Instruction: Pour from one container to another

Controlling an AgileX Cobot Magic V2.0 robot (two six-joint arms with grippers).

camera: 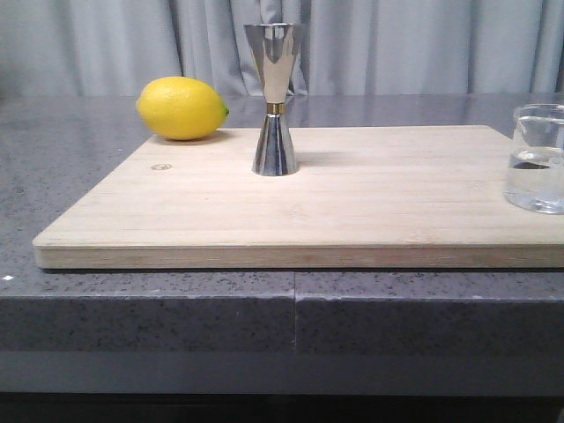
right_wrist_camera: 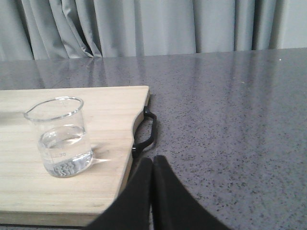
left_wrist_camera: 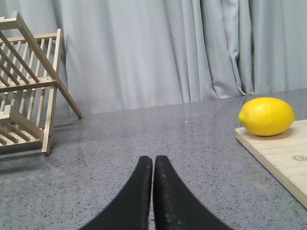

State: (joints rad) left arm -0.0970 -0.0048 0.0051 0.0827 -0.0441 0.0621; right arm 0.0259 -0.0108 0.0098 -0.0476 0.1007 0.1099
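Observation:
A tall steel jigger (camera: 274, 99) with a gold band at its waist stands upright near the back middle of the wooden board (camera: 352, 211). A clear glass beaker (camera: 536, 159) half full of clear liquid stands at the board's right end; the right wrist view shows the beaker (right_wrist_camera: 59, 136) too. My right gripper (right_wrist_camera: 152, 161) is shut and empty, low over the counter just off the board's right edge, short of the beaker. Shut and empty as well, my left gripper (left_wrist_camera: 153, 160) hovers over bare counter left of the board. Neither gripper shows in the front view.
A yellow lemon (camera: 181, 107) lies at the board's back left corner, also visible as the lemon (left_wrist_camera: 266, 116) in the left wrist view. A wooden dish rack (left_wrist_camera: 29, 91) stands far left. The board has a black handle (right_wrist_camera: 146, 133) on its right edge. Grey curtains hang behind the counter.

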